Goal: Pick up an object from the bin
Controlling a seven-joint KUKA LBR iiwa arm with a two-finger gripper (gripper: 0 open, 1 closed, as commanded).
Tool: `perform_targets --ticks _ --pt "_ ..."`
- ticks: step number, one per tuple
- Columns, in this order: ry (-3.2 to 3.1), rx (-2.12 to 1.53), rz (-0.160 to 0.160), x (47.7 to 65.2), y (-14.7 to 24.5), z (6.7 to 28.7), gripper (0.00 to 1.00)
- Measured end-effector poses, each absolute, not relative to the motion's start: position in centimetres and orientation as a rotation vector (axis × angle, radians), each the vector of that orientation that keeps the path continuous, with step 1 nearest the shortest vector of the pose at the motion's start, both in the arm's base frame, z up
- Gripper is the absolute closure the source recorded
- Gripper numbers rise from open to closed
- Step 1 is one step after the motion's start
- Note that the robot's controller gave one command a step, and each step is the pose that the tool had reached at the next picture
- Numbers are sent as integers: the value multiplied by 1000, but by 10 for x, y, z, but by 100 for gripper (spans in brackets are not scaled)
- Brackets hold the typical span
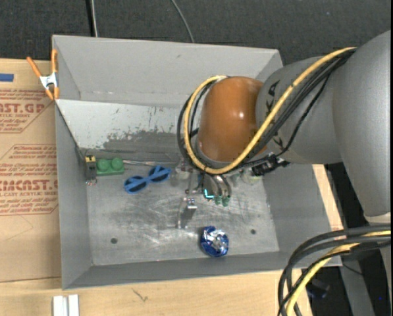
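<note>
My gripper (pixel 188 210) hangs low over the middle of the bin floor, under the arm's orange dome. A small ball patterned in blue and white (pixel 214 241) lies just below and to the right of it, near the front wall and apart from the gripper. To the gripper's left lies a flat blue thing with two loops, like scissor handles (pixel 147 178). The view shows nothing held by the gripper.
A green block (pixel 109 166) rests against the left wall, with a small dark and yellow piece (pixel 89 166) beside it. The arm and its cables cover the bin's right back part.
</note>
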State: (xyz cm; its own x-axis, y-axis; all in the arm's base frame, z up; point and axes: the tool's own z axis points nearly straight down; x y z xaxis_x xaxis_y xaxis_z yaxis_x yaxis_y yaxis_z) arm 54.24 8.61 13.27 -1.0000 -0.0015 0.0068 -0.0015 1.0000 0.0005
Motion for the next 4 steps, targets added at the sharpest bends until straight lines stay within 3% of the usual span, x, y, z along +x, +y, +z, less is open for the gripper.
perform_targets --ticks 1,2,3,4 --pt "-3120 400 -1 570 99 146 0" --pt "-3144 149 -3 593 141 74 0" --pt "-3149 147 -5 595 141 77 100" --pt "-3149 136 -5 579 151 204 100"
